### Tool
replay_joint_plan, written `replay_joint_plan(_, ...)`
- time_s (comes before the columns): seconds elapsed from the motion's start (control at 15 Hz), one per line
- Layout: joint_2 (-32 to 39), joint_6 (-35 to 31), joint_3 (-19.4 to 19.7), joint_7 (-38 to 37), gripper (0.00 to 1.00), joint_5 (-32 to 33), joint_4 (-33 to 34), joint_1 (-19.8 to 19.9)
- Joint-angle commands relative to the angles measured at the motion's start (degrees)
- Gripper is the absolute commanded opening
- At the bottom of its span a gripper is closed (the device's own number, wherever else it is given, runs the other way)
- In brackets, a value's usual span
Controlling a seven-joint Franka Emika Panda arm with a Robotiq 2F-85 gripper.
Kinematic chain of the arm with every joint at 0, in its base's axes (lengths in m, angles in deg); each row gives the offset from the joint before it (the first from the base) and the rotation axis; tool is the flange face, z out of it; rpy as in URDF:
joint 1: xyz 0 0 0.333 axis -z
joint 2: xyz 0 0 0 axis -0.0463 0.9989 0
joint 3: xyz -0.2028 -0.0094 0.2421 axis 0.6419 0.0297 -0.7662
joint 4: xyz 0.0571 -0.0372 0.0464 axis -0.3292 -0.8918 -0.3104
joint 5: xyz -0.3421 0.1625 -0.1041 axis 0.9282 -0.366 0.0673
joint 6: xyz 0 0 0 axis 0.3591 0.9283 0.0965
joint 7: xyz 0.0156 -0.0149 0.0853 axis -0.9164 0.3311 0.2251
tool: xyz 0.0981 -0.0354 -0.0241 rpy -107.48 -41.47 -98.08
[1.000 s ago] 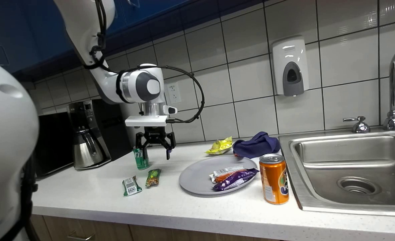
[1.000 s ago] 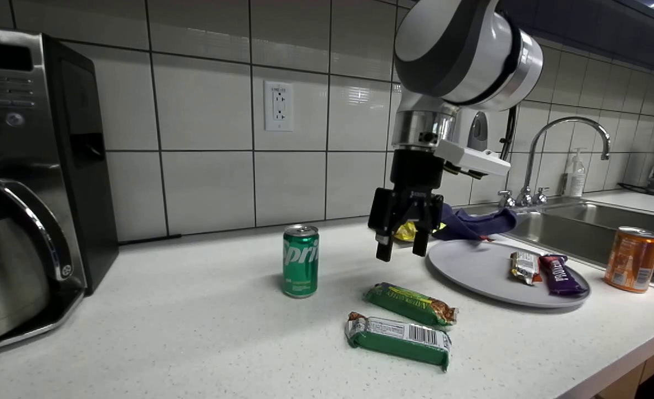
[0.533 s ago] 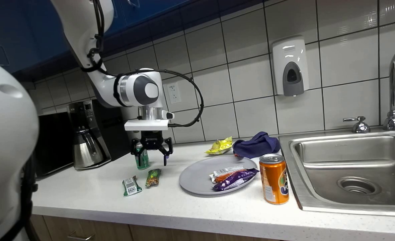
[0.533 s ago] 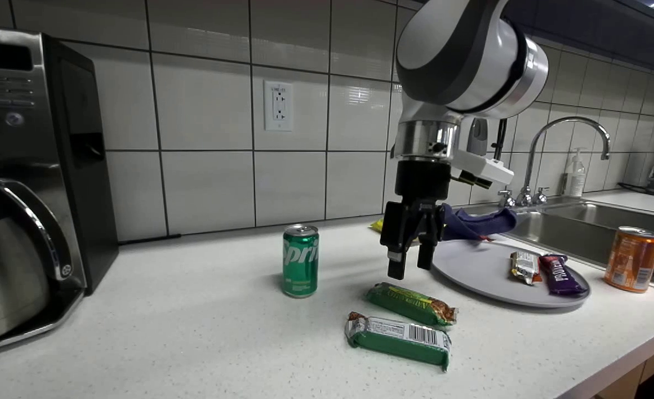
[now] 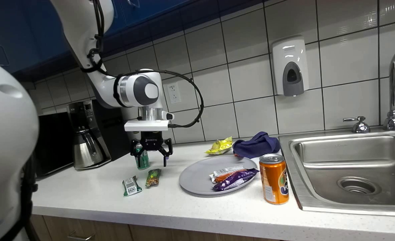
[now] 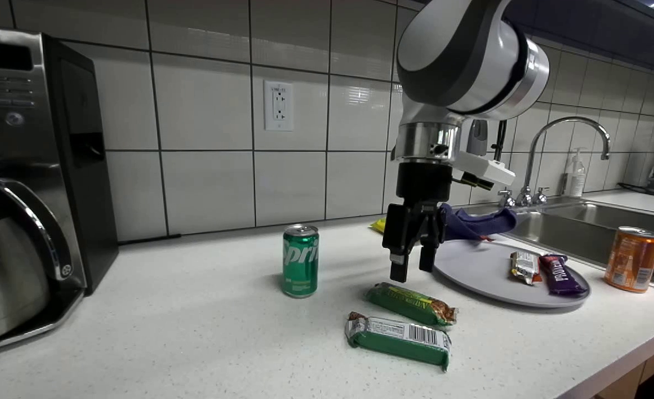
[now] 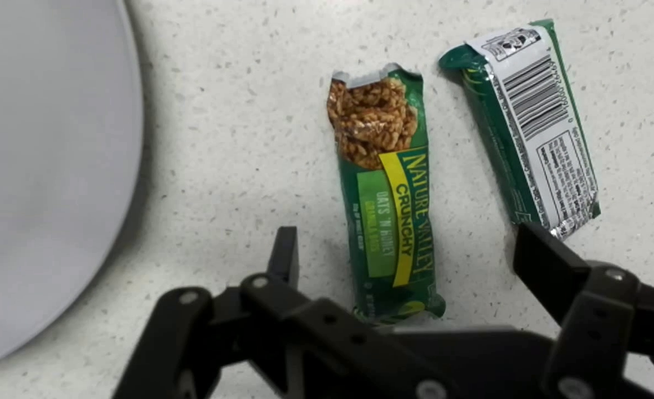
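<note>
Your jaws hang wide apart over the desk [image 5: 93, 194], near the granola bar [image 7: 388, 194]; the barcoded bar [image 7: 529, 133] lies beside it, the plate [image 7: 55, 166] on its other side.

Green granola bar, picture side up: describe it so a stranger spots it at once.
On the speckled white countertop, find the round grey plate. Beside it, below the open black pincer, lies the oblong green-wrapped granola bar. Its yellow CRUNCHY stripe faces up, while the similar green-wrapped bar next to it, farther from the plate, shows a white barcode panel.
</note>
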Motion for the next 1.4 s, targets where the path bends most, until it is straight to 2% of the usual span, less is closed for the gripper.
replay_joint_plan(0.0, 0.0, 0.1, -0.5, -0.2, 1.0, 0.2, 0.1, 0.5)
replay_joint_plan(0.6, 1.6, 0.6, -1.6, 6.0, 1.0, 1.0, 0.6, 0.7)
replay_joint_plan(1.33, 3.8, -1.1, -1.4, 5.5, 1.0, 4.3, 1.4, 0.6)
